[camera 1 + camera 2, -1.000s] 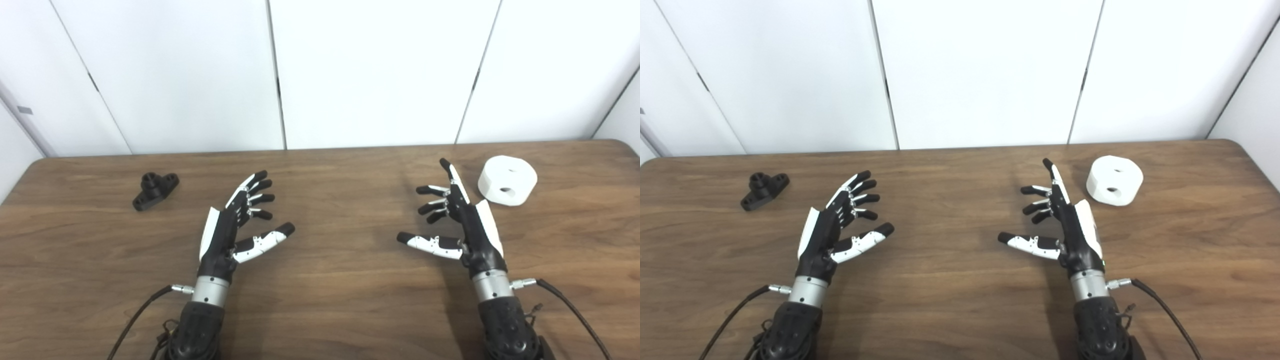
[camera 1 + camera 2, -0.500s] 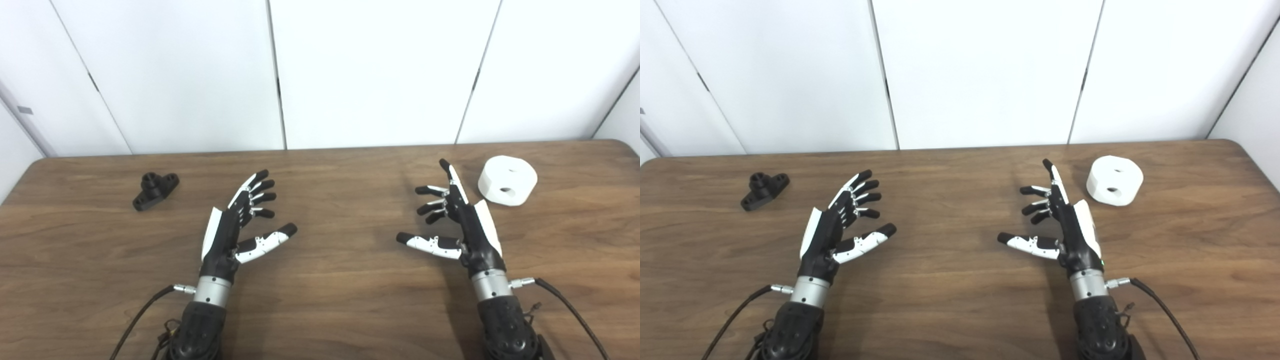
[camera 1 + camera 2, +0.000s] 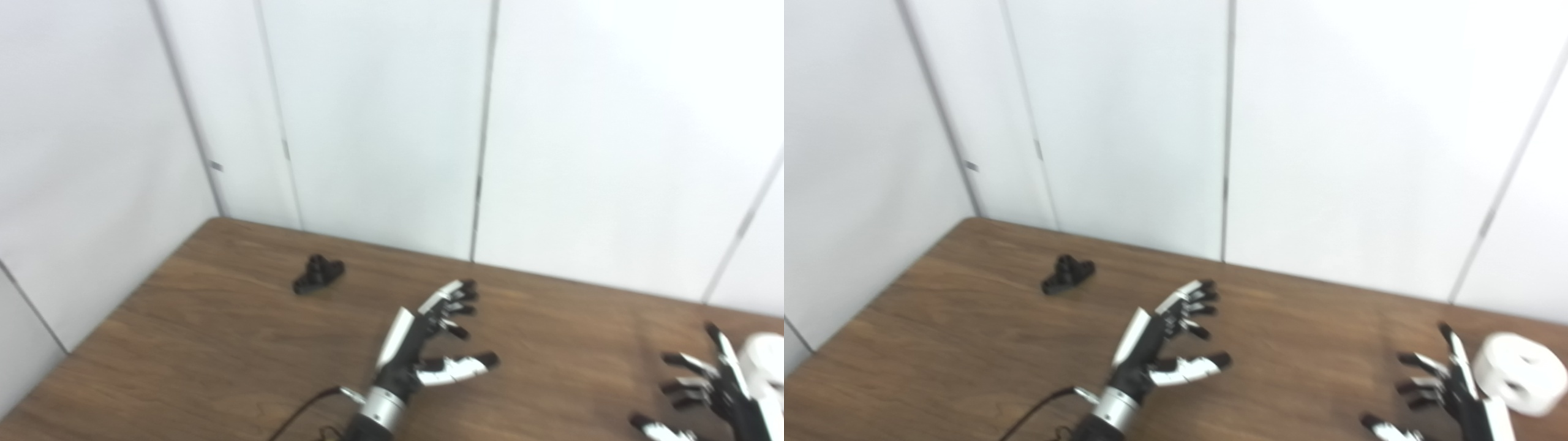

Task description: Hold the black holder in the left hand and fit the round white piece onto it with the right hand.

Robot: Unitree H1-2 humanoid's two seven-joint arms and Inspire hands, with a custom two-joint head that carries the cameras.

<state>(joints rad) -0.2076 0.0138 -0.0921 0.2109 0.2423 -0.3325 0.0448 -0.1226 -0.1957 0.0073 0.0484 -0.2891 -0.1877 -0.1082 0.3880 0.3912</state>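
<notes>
The small black holder (image 3: 318,275) lies on the brown table (image 3: 202,343) at the far left, also in the right eye view (image 3: 1067,274). The round white piece (image 3: 1518,372) lies at the right edge, just beyond my right hand. My left hand (image 3: 426,340) is open and empty above the table middle, well right of and nearer than the holder. My right hand (image 3: 1442,392) is open and empty at the lower right, partly cut off by the frame.
White wall panels (image 3: 380,122) stand behind the table and along its left side. The table's left edge (image 3: 122,300) runs diagonally toward the near left. A black cable (image 3: 300,410) trails from my left wrist.
The whole picture has shifted: the camera has turned left and up, so the things sit lower and further right. Both hands stay open and empty with about the same pose.
</notes>
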